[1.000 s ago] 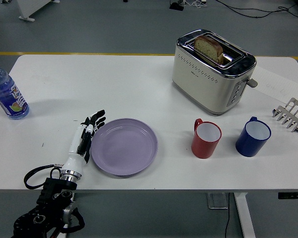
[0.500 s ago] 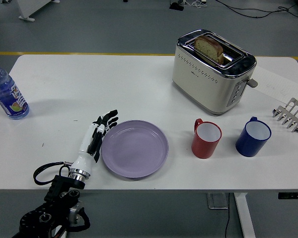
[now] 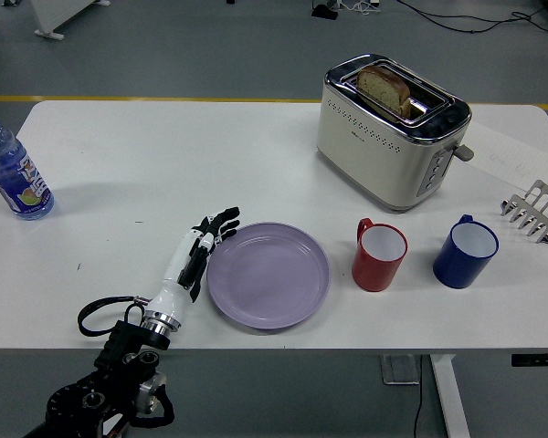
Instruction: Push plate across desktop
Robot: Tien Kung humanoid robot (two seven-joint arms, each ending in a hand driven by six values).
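A lilac plate (image 3: pixel 268 276) lies flat on the white table (image 3: pixel 210 155), near its front edge, left of a red mug (image 3: pixel 380 255). My left hand (image 3: pixel 201 251) lies with straight, open fingers against the plate's left rim, palm side toward it, holding nothing. The forearm comes in from the lower left corner. A narrow gap separates the plate's right rim from the red mug. My right arm is out of view.
A blue mug (image 3: pixel 466 251) stands right of the red one. A silver toaster (image 3: pixel 390 130) with a bread slice stands at the back right. A metal toast rack (image 3: pixel 535 212) sits at the far right edge. A water bottle (image 3: pixel 11 173) stands at the far left.
My left hand has slid to the right with the plate ahead of it. The plate now lies much closer to the red mug.
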